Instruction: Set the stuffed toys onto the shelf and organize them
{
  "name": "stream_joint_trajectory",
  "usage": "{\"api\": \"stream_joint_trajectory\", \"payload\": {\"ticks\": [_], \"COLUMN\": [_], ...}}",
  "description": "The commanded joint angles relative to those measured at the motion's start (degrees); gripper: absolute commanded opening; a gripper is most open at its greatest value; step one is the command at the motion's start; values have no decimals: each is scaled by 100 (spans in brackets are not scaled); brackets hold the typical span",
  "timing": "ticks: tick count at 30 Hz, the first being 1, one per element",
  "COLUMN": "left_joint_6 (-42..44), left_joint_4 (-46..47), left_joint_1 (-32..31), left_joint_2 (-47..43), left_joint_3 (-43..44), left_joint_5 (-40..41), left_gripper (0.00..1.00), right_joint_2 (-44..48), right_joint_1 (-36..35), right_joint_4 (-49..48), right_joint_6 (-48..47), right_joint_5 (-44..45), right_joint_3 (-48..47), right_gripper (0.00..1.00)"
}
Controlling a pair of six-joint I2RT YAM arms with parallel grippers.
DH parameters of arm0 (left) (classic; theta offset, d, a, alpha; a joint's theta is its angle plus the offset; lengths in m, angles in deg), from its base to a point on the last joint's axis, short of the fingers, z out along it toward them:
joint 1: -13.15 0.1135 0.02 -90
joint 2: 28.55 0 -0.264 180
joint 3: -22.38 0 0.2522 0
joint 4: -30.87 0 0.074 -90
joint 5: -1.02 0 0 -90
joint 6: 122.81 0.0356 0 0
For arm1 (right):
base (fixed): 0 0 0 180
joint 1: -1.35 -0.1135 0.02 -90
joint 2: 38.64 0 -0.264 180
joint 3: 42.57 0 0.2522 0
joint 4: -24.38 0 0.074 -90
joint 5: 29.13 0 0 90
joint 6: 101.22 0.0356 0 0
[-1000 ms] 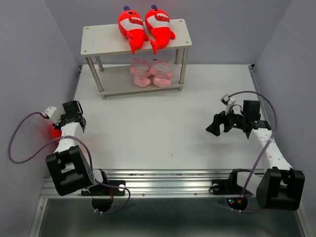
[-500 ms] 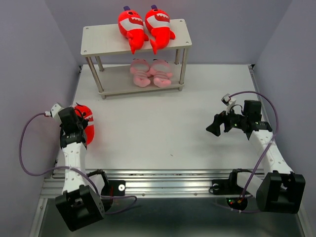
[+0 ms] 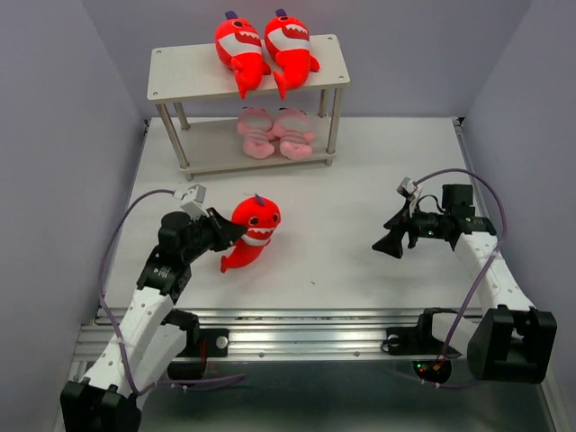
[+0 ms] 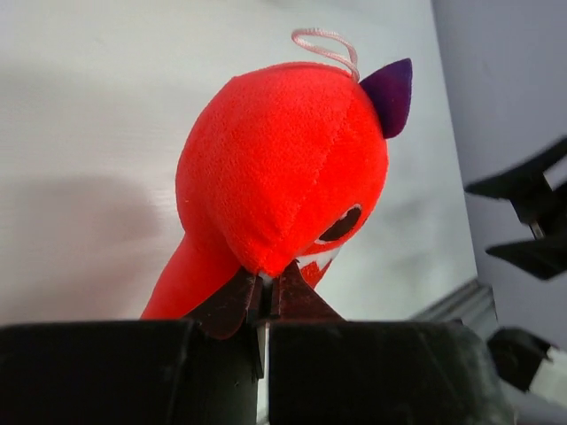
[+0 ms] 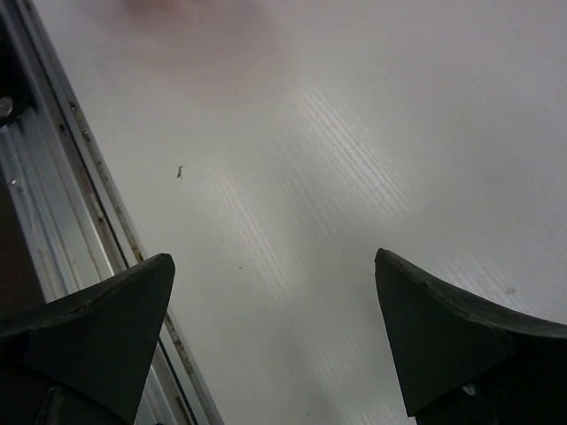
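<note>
Stuffed toys, from the top view: two red sharks (image 3: pixel 238 49) (image 3: pixel 290 47) lie side by side on the right half of the upper board of the shelf (image 3: pixel 180 76), and two pink striped toys (image 3: pixel 256 130) (image 3: pixel 292 132) sit touching on the lower board beneath them. A third shark (image 3: pixel 256 227) is over the near-left part of the counter (image 3: pixel 342 189), well apart from the shelf, pinched beside its mouth by the left end effector (image 3: pixel 236 234). The right end effector (image 3: pixel 391 236) hangs over the right side, holding nothing.

In the left wrist view, the left end effector (image 4: pixel 266 297) is closed narrowly on a fold of the third shark's red fabric; its purple fin (image 4: pixel 390 88) and pale hanging loop (image 4: pixel 323 42) point away.

In the right wrist view, the right end effector (image 5: pixel 274 261) is spread wide above bare counter, beside the metal rail (image 5: pixel 62 204).
</note>
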Motion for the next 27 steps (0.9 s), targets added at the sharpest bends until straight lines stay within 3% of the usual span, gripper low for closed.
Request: {"api": "stream_joint_trajectory", "payload": {"ticks": [1, 6, 9, 16, 27], "left_joint_6": [-421, -878, -1080, -1318, -1696], "left_joint_4": [1037, 2284, 2944, 4016, 4931], "left_joint_1": [-1232, -3120, -3930, -4654, -4900], "left_joint_2": [-182, 291, 1116, 3207, 3966], "left_joint_3": [-317, -458, -222, 745, 1133], "left_joint_5": [-227, 439, 774, 969, 890], "left_gripper": [0, 0, 0, 0, 0], "right_joint_2": [-334, -1001, -1257, -1179, -713], "right_joint_1": [35, -96, -228, -598, -1230], "right_joint_4": [1427, 3096, 3731, 3434, 2134], "right_joint_6": [-1367, -2543, -2827, -2169, -1193], "right_joint_5": [-1059, -1349, -1420, -1068, -111], "right_joint_3": [-572, -1388, -1845, -2260, -1575], "right_gripper": [100, 100, 100, 100, 99]}}
